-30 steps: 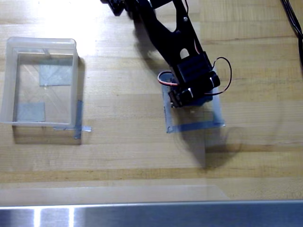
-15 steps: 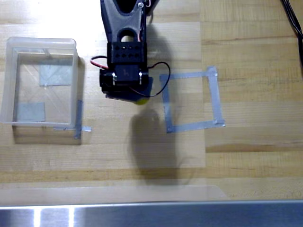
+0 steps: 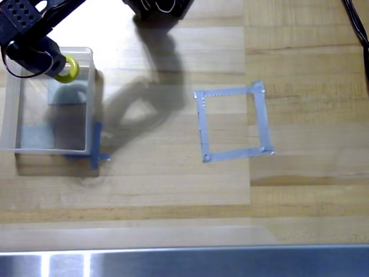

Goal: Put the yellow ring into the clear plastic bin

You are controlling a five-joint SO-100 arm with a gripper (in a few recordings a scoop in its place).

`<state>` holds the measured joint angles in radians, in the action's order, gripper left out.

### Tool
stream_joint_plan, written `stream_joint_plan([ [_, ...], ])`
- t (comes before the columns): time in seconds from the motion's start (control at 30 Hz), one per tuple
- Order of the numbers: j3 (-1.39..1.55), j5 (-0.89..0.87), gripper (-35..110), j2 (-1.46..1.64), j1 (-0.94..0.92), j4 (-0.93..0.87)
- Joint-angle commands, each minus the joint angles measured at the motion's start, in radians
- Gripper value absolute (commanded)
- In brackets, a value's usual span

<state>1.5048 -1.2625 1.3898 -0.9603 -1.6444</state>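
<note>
Swinging left from beside the grey tape square (image 3: 233, 124), the gripper (image 3: 55, 66) has carried the yellow ring (image 3: 68, 68) across the wooden table (image 3: 173, 184) and now hangs over the upper part of the clear plastic bin (image 3: 8, 104). Its fingers are closed on the ring, which pokes out at the tip, inside the bin's outline. Transport looks nearly done; the step in hand is the drop. Next, the jaws need only spread, perhaps after a small dip, so the ring falls inside rather than bouncing off the rim.
</note>
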Motion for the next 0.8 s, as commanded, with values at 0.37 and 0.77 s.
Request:
stream_joint_plan([
  [0.37,-0.247,-0.009,0,-0.063,0.046,-0.017],
  [0.77,-0.241,-0.066,0,-0.086,0.341,0.077],
])
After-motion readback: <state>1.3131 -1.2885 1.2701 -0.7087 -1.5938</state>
